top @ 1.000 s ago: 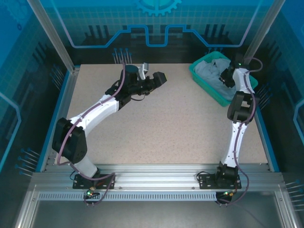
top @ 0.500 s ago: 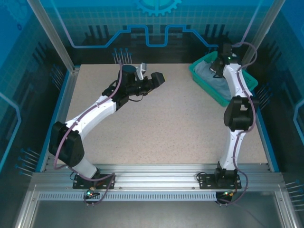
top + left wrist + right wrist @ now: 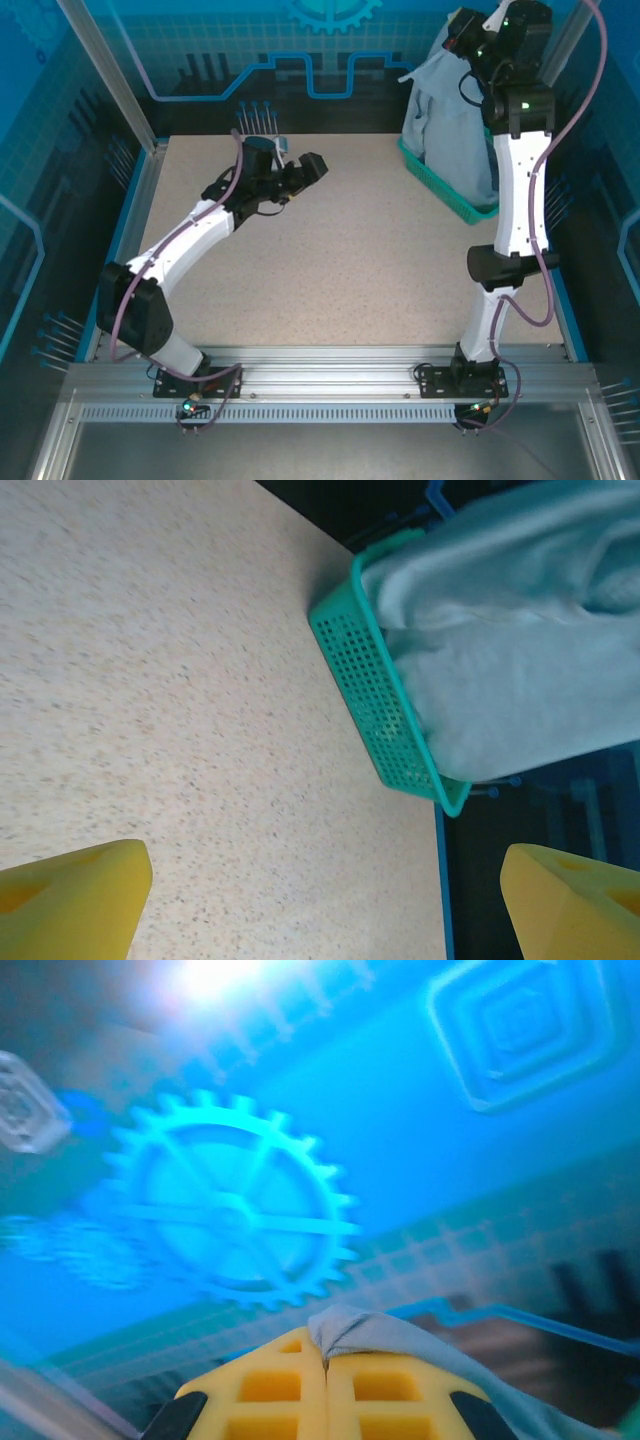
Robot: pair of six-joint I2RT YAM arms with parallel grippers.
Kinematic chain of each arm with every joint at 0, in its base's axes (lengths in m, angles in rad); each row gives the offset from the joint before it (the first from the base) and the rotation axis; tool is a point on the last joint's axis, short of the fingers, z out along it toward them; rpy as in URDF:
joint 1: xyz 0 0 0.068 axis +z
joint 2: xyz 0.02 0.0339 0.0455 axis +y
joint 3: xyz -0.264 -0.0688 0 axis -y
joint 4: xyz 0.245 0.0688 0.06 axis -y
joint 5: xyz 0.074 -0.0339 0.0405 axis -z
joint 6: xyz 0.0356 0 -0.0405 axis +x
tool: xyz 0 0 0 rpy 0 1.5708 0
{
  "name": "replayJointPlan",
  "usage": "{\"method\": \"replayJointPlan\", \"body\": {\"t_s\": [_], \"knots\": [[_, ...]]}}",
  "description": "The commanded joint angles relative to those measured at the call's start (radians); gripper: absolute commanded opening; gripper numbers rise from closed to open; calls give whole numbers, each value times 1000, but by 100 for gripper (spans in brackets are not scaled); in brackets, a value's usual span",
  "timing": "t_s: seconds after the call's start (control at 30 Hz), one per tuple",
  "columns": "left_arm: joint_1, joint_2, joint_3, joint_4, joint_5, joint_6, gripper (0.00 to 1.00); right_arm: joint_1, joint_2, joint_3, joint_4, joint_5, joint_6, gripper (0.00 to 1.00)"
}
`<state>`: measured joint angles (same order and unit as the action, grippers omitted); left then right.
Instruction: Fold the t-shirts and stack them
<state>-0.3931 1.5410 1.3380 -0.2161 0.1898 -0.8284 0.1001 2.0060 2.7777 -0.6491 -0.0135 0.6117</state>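
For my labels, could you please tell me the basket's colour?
Teal-green mesh basket, clearest from the left wrist.

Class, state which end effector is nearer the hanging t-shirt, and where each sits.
Right. The right end effector is shut on the t-shirt, holding it up over the basket; the left end effector is open over the table, apart, to its left.

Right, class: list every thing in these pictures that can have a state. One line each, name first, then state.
Pale t-shirt: lifted, hanging unfolded from the right tool, lower end down at the basket.
Basket: upright on the table, cloth draped over its opening.
Right tool: shut on the t-shirt, raised high above the basket.
Left tool: open, holding nothing, above the bare table.
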Motion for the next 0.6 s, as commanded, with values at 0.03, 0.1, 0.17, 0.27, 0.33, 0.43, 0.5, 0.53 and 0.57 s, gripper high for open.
{"method": "replayJointPlan", "body": {"t_s": [0.03, 0.1, 0.17, 0.27, 0.33, 0.43, 0.5, 0.53, 0.57], "knots": [[27, -123, 22, -85, -133, 27, 93, 60, -31, 12, 186, -231, 110, 0], [39, -164, 13, -112, -180, 26, 93, 101, -48, 11, 228, -264, 145, 0], [48, -203, 8, -138, -228, 28, 94, 151, -54, 11, 232, -288, 170, 0], [65, -265, 1, -175, -292, 37, 94, 276, -57, 6, 203, -303, 158, 0], [76, -306, -4, -202, -334, 39, 95, 368, -51, -22, 186, -293, 156, 0], [103, -366, -29, -247, -385, 12, 95, 518, -34, -124, 159, -268, 149, 0], [122, -412, -44, -315, -448, -12, 95, 601, -7, -221, 165, -269, 171, 0], [126, -433, -46, -357, -496, -21, 95, 633, 11, -255, 177, -280, 181, 0], [129, -459, -50, -410, -552, -34, 95, 663, 37, -282, 172, -283, 184, 0]]}}
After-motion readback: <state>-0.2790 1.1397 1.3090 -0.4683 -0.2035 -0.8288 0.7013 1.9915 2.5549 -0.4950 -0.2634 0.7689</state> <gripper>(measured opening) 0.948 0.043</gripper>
